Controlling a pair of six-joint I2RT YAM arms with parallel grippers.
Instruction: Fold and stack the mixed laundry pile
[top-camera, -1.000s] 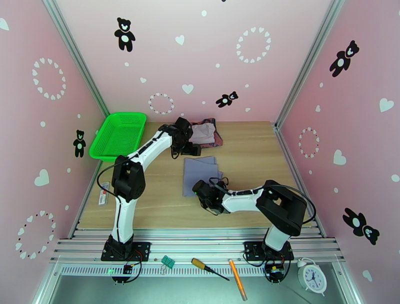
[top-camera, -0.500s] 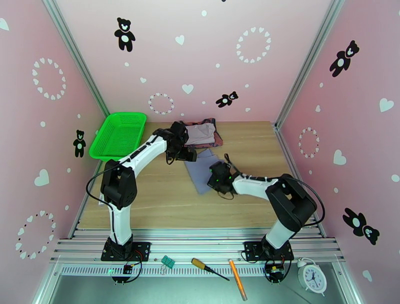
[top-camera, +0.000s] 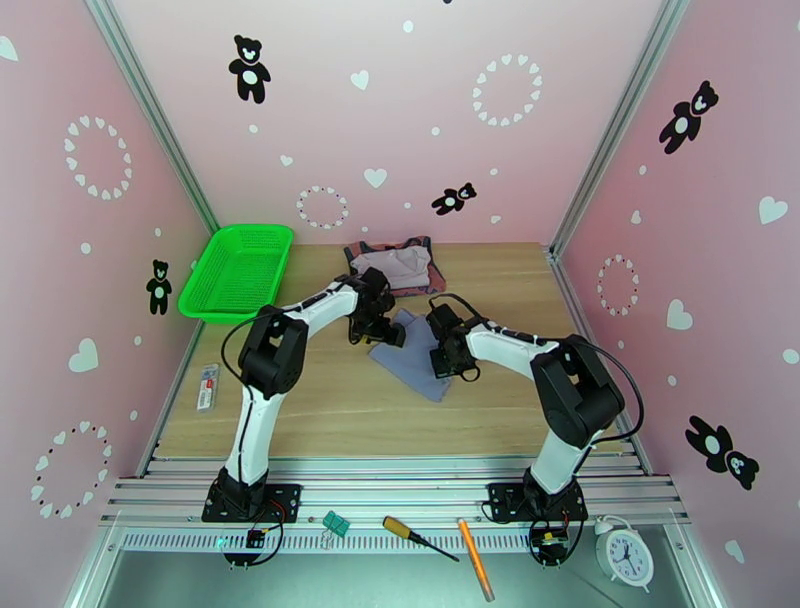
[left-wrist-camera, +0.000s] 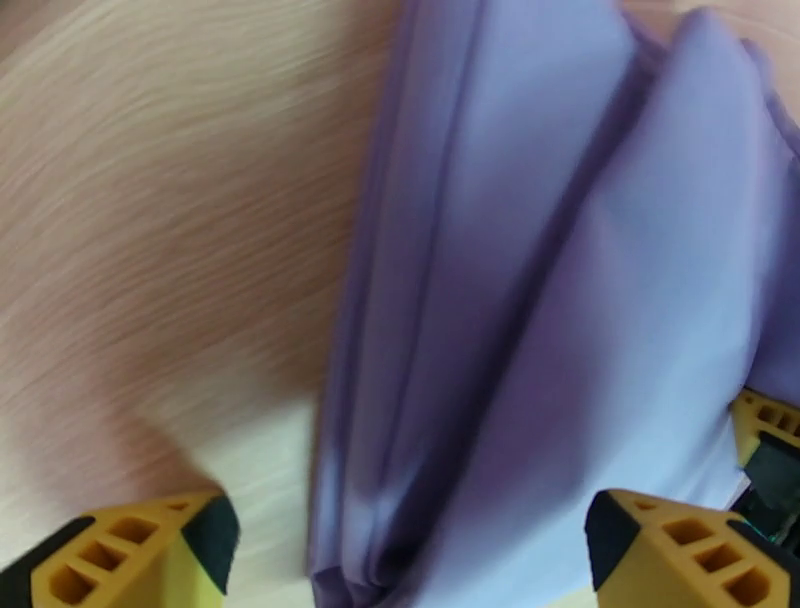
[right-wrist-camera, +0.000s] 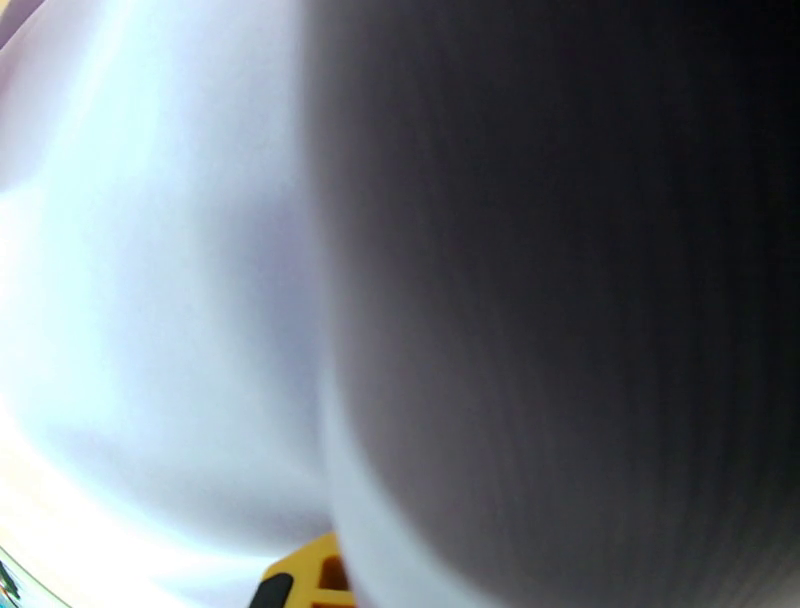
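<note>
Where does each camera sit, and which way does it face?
Top external: above, behind the bases, looking down on the table; left arm and right arm meet at the blue-grey cloth.
Left wrist: faces down onto that cloth; yellow jaws apart at bottom corners.
Right wrist: close against pale cloth, blurred; one jaw tip.
Top and left share the cloth.

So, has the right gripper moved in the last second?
Yes. The right gripper has shifted slightly toward the back and a little rightward, and is still by the blue-grey cloth.
</note>
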